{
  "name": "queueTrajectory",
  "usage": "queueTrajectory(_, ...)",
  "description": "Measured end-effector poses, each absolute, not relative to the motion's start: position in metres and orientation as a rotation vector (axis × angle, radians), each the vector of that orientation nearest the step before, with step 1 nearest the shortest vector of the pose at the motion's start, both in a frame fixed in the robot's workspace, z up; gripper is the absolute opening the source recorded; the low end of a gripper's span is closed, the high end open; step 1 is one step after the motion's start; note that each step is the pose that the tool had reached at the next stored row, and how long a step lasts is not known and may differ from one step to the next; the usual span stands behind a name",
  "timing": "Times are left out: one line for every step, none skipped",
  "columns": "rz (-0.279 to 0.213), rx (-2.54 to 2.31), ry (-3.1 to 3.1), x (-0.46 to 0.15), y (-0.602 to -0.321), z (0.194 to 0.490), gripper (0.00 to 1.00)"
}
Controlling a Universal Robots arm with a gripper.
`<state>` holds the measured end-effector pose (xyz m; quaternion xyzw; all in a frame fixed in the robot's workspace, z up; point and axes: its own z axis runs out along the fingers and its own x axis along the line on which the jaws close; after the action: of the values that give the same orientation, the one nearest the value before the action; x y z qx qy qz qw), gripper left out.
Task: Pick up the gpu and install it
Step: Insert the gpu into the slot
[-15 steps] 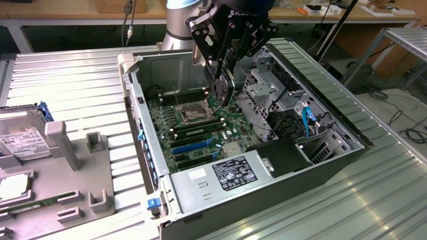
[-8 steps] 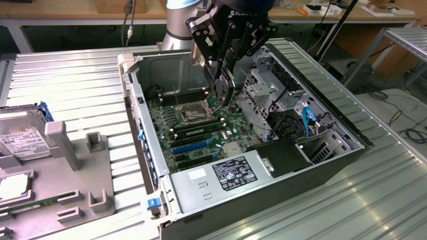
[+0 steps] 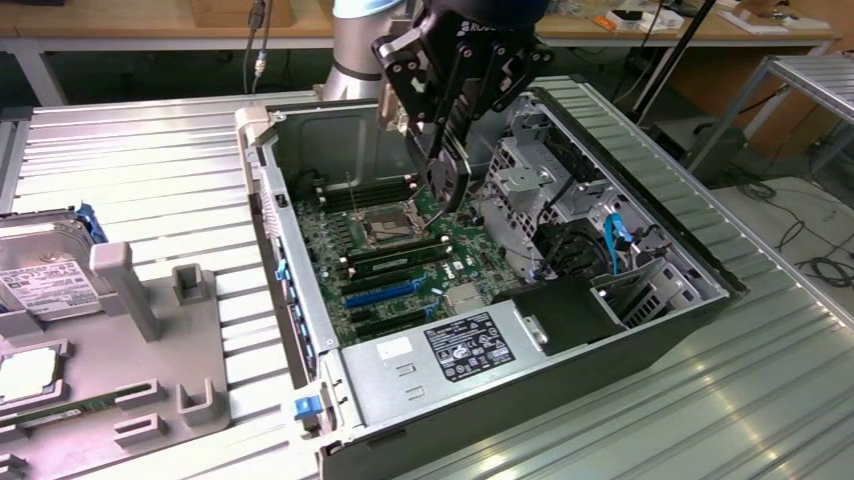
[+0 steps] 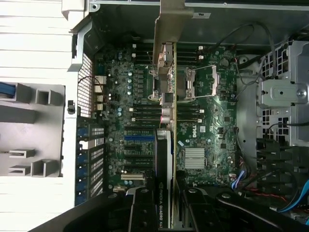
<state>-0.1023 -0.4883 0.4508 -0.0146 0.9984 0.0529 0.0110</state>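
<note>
Install step was on: gripper (image 3: 446, 140) jaws clamped on the gpu (image 4: 163, 150), hanging edge-down just above the motherboard (image 4: 212, 125). I'd say it needed lining up with the motherboard's blue slot (image 4: 138, 137).

1. I count 1 gpu (image 4: 163, 150), edge-on to my wrist cam.
2. 1 gripper (image 4: 166, 200) clamped on it, 2 fingers (image 4: 140, 212) in view.
3. 1 open PC case (image 3: 641, 170), 1 mobo (image 4: 207, 121) inside.
4. On the mobo: 1 silver heatsink (image 4: 197, 158), 1 CPU socket (image 4: 203, 82).
5. 1 PSU (image 3: 400, 352) w/ 1 label.
6. 1 hard drive (image 3: 40, 280) on 1 gray tray (image 3: 147, 320), exterior view's left.
7. 1 blue slot (image 3: 380, 293), as far as I can make out.
</note>
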Motion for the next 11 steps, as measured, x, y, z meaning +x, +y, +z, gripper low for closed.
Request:
queueTrajectory(0.165,-0.055,3.115,-0.1023,-0.4883,0.4508,0.27)
queueTrajectory(0.166,-0.076,3.115,-0.1023,-0.4883,0.4508,0.27)
queueTrajectory(0.166,-0.087,3.115,-0.1023,-0.4883,0.4508,0.27)
queueTrajectory(0.166,-0.097,3.115,-0.1023,-0.4883,0.4508,0.27)
queueTrajectory(0.166,-0.107,3.115,-0.1023,-0.4883,0.4508,0.27)
queueTrajectory(0.166,-0.115,3.115,-0.1023,-0.4883,0.4508,0.27)
queueTrajectory(0.166,-0.138,3.115,-0.1023,-0.4883,0.4508,0.27)
queueTrajectory(0.166,-0.148,3.115,-0.1023,-0.4883,0.4508,0.27)
queueTrajectory(0.166,-0.158,3.115,-0.1023,-0.4883,0.4508,0.27)
queueTrajectory(0.167,-0.168,3.115,-0.1023,-0.4883,0.4508,0.27)
queueTrajectory(0.167,-0.176,3.115,-0.1023,-0.4883,0.4508,0.27)
